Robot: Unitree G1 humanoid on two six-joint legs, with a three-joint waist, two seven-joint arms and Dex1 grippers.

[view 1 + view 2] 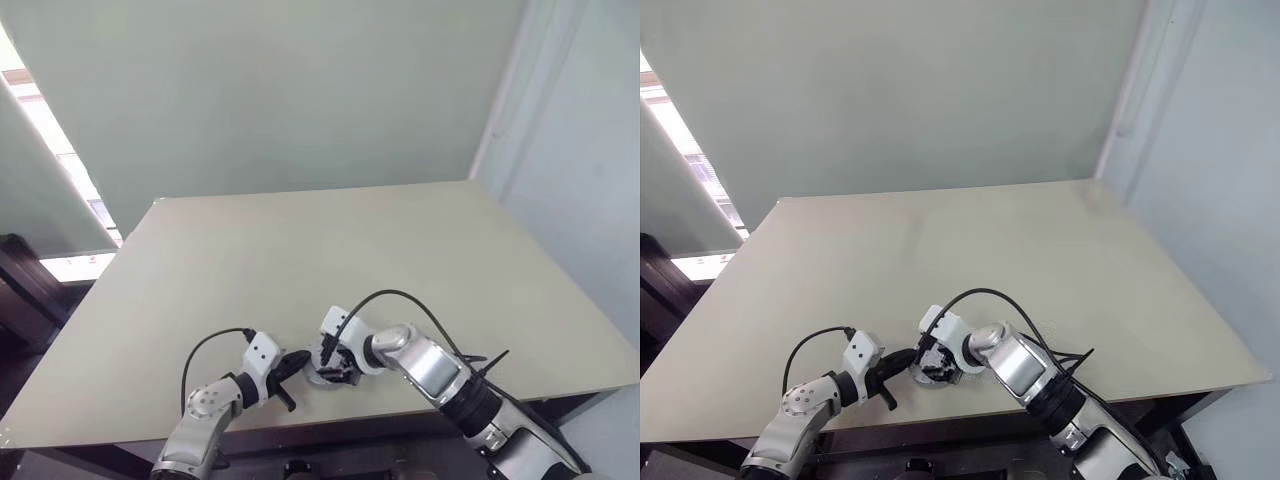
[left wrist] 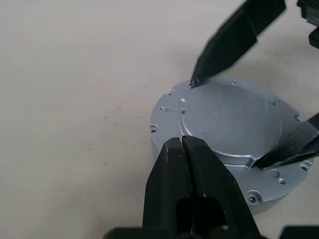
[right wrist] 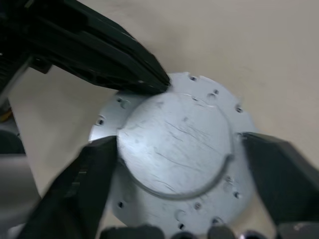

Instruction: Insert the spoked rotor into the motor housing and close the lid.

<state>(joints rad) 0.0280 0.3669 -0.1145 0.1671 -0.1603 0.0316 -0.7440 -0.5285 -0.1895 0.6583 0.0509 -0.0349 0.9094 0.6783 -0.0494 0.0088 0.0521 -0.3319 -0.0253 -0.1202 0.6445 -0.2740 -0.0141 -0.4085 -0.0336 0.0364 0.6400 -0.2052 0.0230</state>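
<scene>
Item: lid (image 2: 234, 124), lying flat on the motor housing (image 2: 164, 130) near the table's (image 1: 300, 250) front edge. We are straddling the lid with our wide-open, empty right gripper (image 3: 182, 154). Our left gripper (image 2: 183, 144), pinched shut and empty, is touching the lid's rim.

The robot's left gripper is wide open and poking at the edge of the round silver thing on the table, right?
Not quite. The left gripper is shut, its two black fingers pressed together, as the left wrist view shows. The rest holds: its tip is at the edge of the round silver lid on the table.
</scene>
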